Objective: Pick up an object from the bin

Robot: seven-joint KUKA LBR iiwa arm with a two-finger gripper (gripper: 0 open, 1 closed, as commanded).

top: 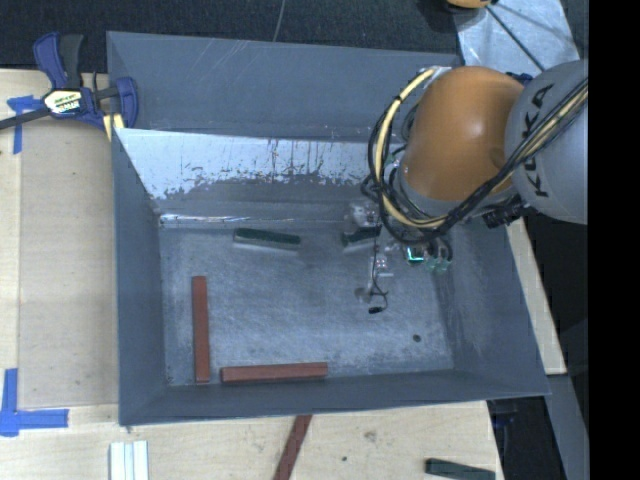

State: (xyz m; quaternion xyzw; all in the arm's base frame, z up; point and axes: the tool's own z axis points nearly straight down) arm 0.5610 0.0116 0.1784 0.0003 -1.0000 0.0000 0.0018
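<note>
My gripper (376, 302) hangs below the orange wrist cover over the right half of the bin floor, with bare floor under it and nothing seen in it. A dark green stick (266, 237) lies flat near the back wall, well to its left. A reddish-brown bar (201, 328) lies lengthwise along the left wall. A second reddish-brown bar (273, 372) lies along the front wall, and the two nearly meet at the front-left corner.
The arm with its orange cover and cables overhangs the bin's back right corner. The sloped grey walls close in on all sides. The floor between the green stick and the front bar is bare.
</note>
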